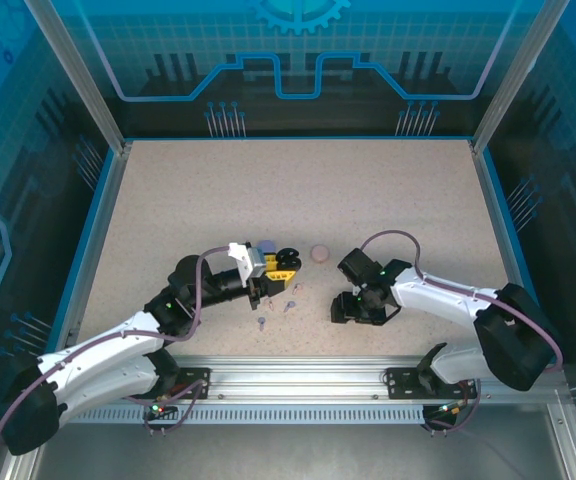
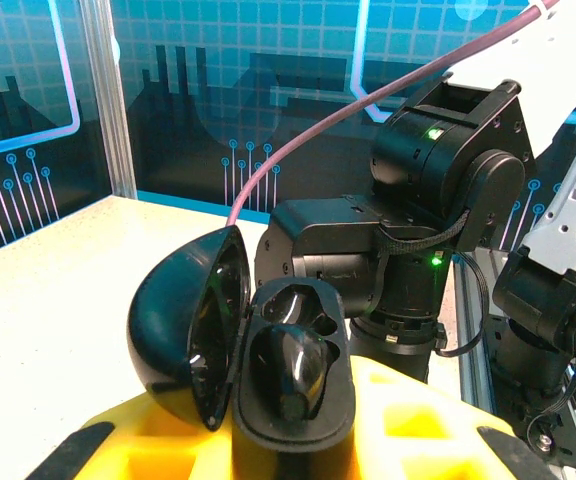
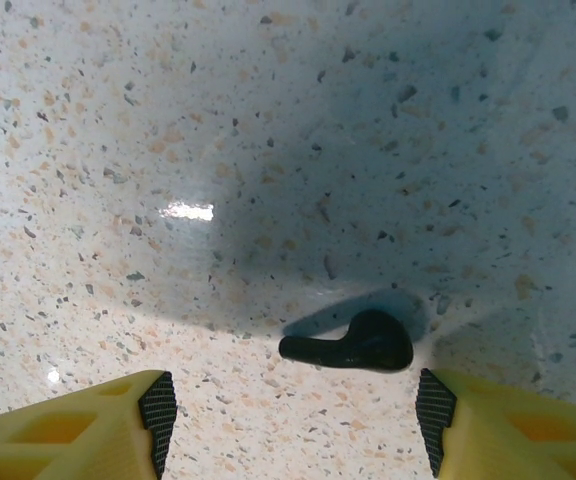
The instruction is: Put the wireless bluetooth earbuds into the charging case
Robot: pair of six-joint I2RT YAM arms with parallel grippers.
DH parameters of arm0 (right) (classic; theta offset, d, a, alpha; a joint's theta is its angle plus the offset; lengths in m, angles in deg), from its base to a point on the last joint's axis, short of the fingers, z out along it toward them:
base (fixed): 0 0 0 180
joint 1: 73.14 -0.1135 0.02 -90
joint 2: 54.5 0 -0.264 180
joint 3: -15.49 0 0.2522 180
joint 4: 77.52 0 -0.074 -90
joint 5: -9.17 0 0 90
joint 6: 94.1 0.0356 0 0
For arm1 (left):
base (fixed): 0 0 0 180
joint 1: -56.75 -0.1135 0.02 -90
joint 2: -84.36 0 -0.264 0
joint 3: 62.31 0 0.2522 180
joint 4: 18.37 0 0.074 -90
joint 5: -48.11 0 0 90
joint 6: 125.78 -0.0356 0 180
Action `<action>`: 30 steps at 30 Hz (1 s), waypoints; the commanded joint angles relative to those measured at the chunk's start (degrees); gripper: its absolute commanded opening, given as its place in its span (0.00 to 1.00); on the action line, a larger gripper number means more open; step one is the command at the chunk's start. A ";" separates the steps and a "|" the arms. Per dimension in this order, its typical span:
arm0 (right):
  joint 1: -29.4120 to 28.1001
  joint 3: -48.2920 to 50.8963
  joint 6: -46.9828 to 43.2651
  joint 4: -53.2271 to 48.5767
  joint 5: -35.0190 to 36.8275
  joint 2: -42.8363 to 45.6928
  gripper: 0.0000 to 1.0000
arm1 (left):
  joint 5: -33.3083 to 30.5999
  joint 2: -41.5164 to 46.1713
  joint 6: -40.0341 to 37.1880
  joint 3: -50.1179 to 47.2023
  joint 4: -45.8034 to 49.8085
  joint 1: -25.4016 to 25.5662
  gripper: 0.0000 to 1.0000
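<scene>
Black glossy earbud [image 3: 353, 345] is noted flat on the surface [image 3: 168, 120], right of the charging case [image 2: 268, 350], which is clenched open in the left pincer [image 2: 278, 440]. The right pincer [image 3: 293, 425] is spread astride it, untouched. Judged light and slippery; the bulbous head is recommended for grasping.

Bare tabletop [image 3: 268, 120] all around the black earbud [image 3: 353, 345]

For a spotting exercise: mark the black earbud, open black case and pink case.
black earbud [image 3: 368, 345]: right wrist view, its bulb.
black case [image 2: 173, 325]: left wrist view, its lid.
pink case [image 1: 319, 253]: top view, its middle.
</scene>
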 commanded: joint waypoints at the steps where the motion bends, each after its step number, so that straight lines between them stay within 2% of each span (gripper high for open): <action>1: -0.05 0.91 0.90 0.63 0.85 -0.67 0.68 | -0.80 1.09 -0.29 -0.23 -0.19 0.34 0.00; 30: -1.58 -3.57 -1.98 2.72 1.77 -4.93 0.64 | -1.24 1.48 -0.50 -0.37 0.83 0.37 0.00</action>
